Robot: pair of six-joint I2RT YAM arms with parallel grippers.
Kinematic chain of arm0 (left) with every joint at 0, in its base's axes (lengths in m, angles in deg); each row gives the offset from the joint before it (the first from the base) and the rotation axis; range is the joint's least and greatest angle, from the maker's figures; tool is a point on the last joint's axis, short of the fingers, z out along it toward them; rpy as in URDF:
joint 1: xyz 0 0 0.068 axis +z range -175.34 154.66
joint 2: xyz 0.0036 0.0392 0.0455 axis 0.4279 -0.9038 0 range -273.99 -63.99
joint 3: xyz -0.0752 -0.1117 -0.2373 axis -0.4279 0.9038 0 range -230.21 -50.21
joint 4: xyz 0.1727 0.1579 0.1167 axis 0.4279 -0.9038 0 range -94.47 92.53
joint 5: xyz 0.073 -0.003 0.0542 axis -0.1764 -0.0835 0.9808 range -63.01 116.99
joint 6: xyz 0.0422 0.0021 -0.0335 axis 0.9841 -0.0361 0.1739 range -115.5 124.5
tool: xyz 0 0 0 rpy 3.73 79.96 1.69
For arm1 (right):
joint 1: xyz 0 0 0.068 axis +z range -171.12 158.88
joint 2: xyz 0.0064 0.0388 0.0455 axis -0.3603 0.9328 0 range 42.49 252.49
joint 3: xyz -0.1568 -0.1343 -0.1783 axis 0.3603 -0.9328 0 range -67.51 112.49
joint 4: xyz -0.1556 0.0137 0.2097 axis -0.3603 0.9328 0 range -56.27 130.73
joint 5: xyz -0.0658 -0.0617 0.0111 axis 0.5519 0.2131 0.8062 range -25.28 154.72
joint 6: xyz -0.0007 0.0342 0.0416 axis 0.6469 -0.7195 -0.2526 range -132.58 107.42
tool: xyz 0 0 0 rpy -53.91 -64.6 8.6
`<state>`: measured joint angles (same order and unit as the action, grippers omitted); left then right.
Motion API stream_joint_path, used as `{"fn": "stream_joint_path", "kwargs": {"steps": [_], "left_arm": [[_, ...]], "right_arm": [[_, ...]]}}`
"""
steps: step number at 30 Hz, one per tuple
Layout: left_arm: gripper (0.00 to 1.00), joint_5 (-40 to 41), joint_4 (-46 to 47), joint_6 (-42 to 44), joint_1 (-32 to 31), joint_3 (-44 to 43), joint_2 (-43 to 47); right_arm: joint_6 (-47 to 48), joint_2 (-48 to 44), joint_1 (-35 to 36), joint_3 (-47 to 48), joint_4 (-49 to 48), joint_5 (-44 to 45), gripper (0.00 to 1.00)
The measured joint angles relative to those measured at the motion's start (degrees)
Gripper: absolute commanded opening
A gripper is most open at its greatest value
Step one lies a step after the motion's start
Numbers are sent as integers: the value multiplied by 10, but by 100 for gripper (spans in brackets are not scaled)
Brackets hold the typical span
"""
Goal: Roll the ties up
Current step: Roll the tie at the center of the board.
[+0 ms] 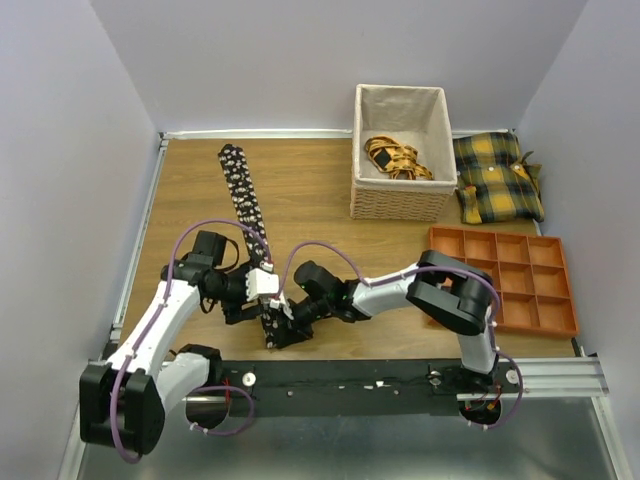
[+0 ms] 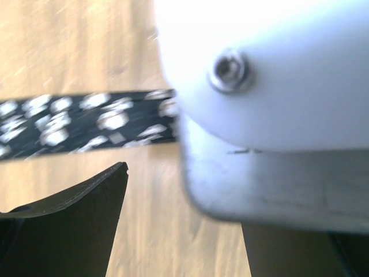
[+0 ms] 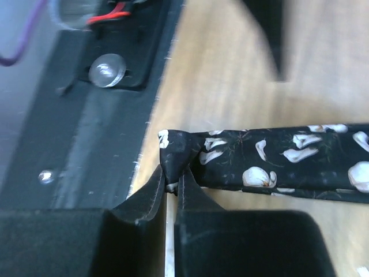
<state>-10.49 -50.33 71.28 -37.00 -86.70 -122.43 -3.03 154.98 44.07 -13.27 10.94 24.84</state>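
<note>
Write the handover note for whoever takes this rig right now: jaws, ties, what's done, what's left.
Left gripper: jaws open, holding nothing, poised over the tie just beyond its near end.
Right gripper: jaws shut on the tie's near end, which is bunched into a small fold.
Tie: one in view, lying as a flat strip on the table, running from the grippers toward the far left.
Done: near end gripped; no coil formed yet.
Left: roll up the whole strip.
The wicker basket holds a yellow-and-black bundle; I cannot tell what it is.
</note>
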Motion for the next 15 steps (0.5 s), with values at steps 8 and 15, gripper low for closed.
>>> {"fn": "stream_joint_path", "kwargs": {"steps": [8, 15], "left_arm": [[85, 119, 40, -39, 18, 19, 87], [85, 199, 99, -136, 16, 36, 104]], "right_arm": [[-13, 83, -22, 95, 64, -171, 12], [-116, 105, -37, 115, 62, -181, 9]]}}
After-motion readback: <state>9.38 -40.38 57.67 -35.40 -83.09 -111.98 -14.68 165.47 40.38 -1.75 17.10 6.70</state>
